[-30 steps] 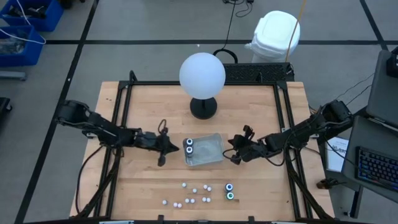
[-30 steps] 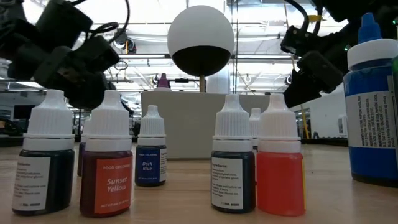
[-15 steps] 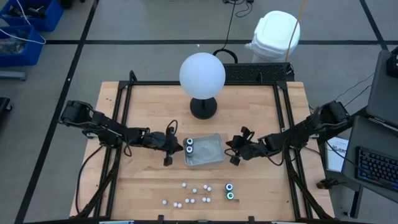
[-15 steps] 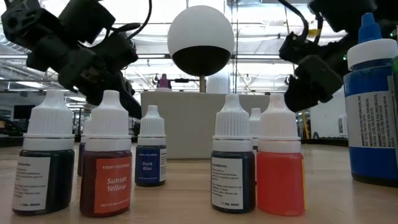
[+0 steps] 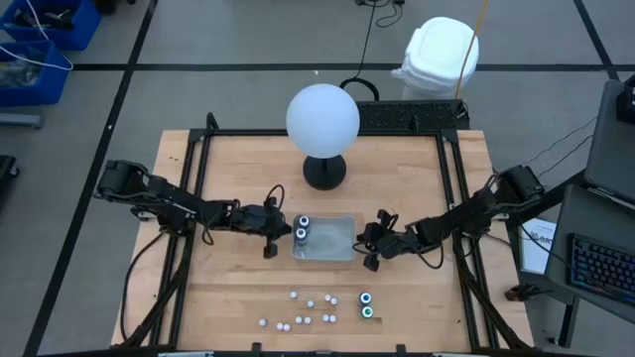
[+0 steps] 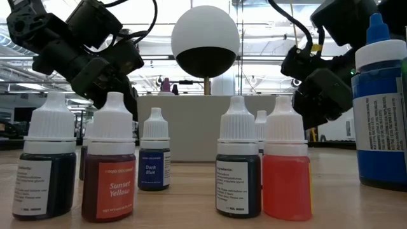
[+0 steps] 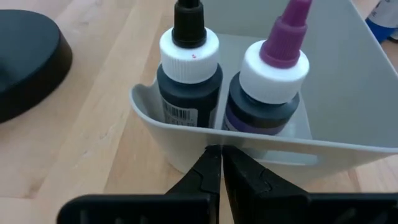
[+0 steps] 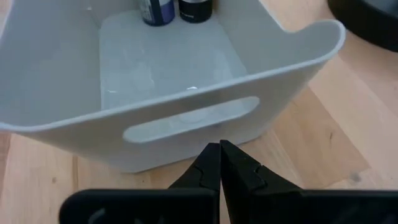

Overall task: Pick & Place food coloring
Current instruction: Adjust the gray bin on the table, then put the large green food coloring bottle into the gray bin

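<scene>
2 larger dark food coloring bottles (image 7: pixel 188 68) stand upright inside the clear rectangular plastic tray (image 5: pixel 337 236) at its left end; the small white-capped bottles (image 5: pixel 308 309) sit in a loose cluster on the wooden table (image 5: pixel 228 297) nearer the front. The left gripper (image 5: pixel 273 234) and right gripper (image 5: pixel 373 250) press closed fingertips against opposite tray ends.

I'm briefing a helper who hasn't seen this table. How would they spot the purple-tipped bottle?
Start at the white globe and come toward the table's front to the clear tray. Two bottles stand at the tray end by the left claw. The purple-tipped bottle is beside a black-tipped bottle.
</scene>
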